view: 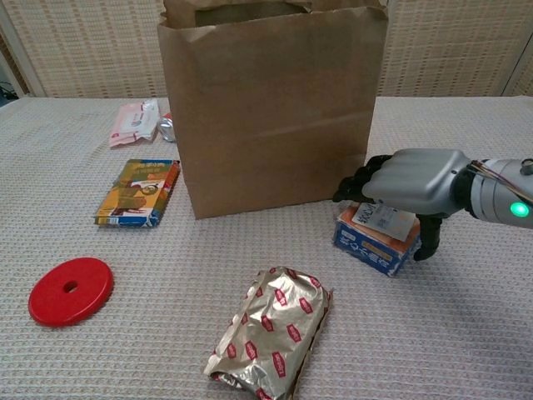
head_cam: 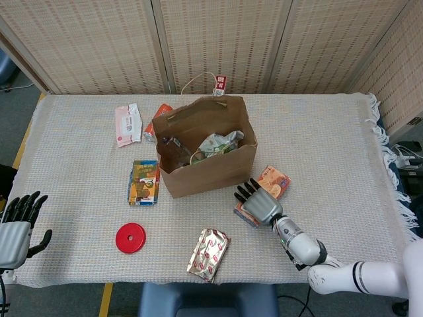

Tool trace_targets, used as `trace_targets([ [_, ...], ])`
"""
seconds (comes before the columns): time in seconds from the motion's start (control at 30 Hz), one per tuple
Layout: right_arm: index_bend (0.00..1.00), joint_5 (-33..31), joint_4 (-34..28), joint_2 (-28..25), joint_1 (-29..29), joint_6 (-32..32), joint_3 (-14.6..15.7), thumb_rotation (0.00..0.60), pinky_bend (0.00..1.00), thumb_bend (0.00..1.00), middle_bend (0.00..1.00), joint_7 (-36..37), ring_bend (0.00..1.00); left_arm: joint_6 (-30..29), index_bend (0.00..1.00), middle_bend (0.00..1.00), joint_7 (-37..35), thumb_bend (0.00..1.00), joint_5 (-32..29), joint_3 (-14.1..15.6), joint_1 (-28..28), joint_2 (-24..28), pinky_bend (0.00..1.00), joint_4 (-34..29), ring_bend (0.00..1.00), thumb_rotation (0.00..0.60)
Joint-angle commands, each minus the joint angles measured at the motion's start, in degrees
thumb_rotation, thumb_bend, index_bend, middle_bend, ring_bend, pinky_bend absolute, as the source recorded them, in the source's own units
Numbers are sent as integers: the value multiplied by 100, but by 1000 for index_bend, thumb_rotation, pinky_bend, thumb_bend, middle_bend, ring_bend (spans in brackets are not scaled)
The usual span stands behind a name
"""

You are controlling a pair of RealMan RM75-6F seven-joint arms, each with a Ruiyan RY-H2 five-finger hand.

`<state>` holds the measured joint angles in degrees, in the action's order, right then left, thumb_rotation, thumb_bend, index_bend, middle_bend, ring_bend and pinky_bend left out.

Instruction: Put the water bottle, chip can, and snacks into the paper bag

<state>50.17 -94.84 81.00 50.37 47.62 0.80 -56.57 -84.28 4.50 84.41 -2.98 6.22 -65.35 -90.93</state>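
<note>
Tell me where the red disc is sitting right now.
The red disc lies flat near the table's front edge on the robot's left side in the head view, below the yellow-green snack box and left of the silver foil packet.
</note>
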Motion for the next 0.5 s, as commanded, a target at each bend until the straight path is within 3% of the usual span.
trace_targets([
  [0.03, 0, -250, -48, 32, 108, 80, 130, 600, 0, 0, 0, -182, 0, 1, 75, 0, -1, 400, 1, 1, 0, 0, 0, 1, 0, 600],
  [0.13, 0, -433, -100, 44, 178, 124, 220, 600, 11, 0, 7, -269, 0, -2, 75, 0, 2, 399, 2, 2, -1, 0, 0, 1, 0, 600],
  [0.23, 14, -485, -166, 30, 230, 162, 296, 600, 93, 0, 102, -282, 51, -4, 74, 0, 4, 400, 1, 1, -2, -2, 0, 1, 0, 600],
  [0.3, 106, -375, -222, 8, 235, 189, 335, 600, 184, 30, 220, -209, 169, -2, 74, 0, 9, 399, -1, -1, 0, -2, 0, -2, 0, 600],
  [0.4, 363, -70, -299, -44, 174, 247, 389, 600, 475, 165, 446, 14, 449, -3, 74, 0, 15, 399, -3, -2, 0, -3, 0, -3, 0, 600],
  [0.5, 475, 279, -337, -93, 86, 395, 493, 600, 620, 236, 530, 121, 577, -4, 74, 0, 16, 399, -4, -2, 0, -4, 0, -3, 0, 600],
])
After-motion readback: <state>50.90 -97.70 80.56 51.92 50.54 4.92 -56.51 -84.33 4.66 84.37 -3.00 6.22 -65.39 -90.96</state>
